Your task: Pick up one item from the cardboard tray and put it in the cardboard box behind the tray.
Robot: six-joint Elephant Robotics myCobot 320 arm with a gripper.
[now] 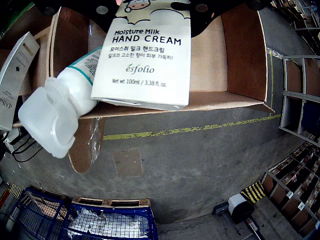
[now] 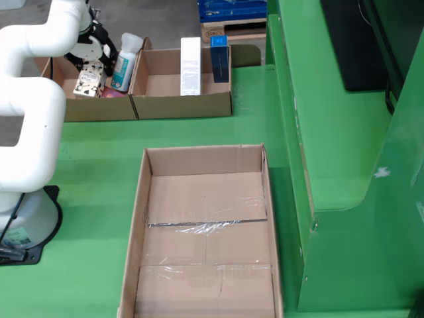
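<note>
Fixed view, lower centre: tray (image 2: 143, 218) – open, bare cardboard and tape, no goods visible inside.

Upper left of the same view: left box (image 2: 93, 110), behind the tray on the green table (image 2: 99, 152). Holds a carton (image 2: 89, 83), upright or nearly so, and a bottle (image 2: 122, 66) just beside it on the carton's right.

Upper centre: right box (image 2: 182, 106), touching the left box. Holds a white pack (image 2: 191, 56) and a blue pack (image 2: 219, 58), both upright at the back wall.

Arm (image 2: 33, 99): bent over the left box, gripper (image 2: 93, 48) directly above the carton.

Gripper view: upper middle taken up by the carton (image 1: 145, 60) – "Moisture Milk Hand Cream" – very close to the lens, bottle (image 1: 55, 115) at its left, brown wall of the left box (image 1: 245, 50) behind.

End effector: only dark edges along the top of the gripper view; cannot tell whether clamped on the carton or let go of it.

Progress, as a judgement: carton already within the left box, so transfer looks near its end. Left to do, if anything: release of the carton and retreat of the arm. Cannot confirm that the carton rests on the box floor.
</note>
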